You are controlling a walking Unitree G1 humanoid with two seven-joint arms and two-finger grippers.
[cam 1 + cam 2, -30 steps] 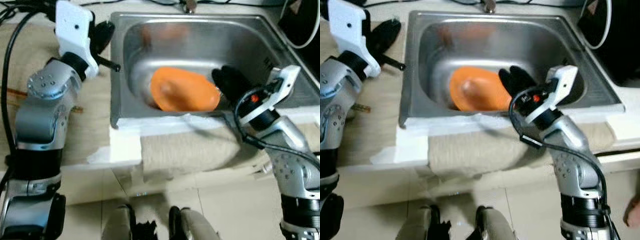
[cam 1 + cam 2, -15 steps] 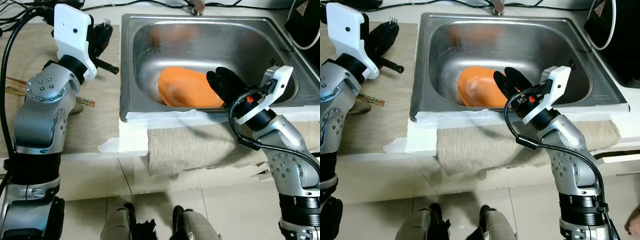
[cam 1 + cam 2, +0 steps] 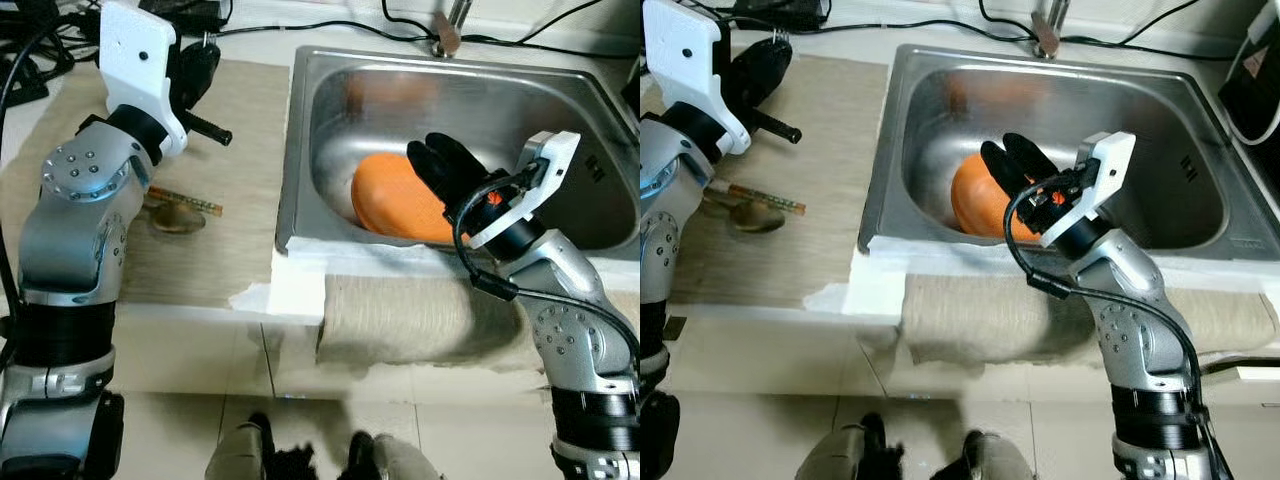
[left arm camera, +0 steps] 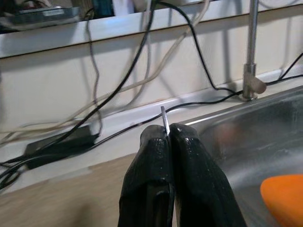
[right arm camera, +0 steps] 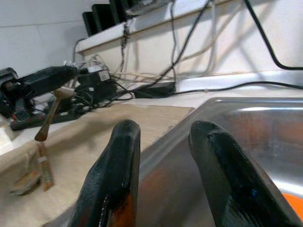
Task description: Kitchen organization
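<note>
Fingers spread, my right gripper (image 3: pixel 1018 160) hovers over the orange plate (image 3: pixel 975 200) in the sink (image 3: pixel 1200 215); my left gripper (image 3: pixel 195 75) pinches a fork (image 4: pixel 164 120).

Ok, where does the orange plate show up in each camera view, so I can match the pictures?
Left eye view: orange plate low in the sink, partly behind the right gripper.
Right eye view: same spot.
Left wrist view: an orange edge in the basin corner.
Right wrist view: an orange sliver by one of the fingers.
Shared landmark: the steel sink.
</note>
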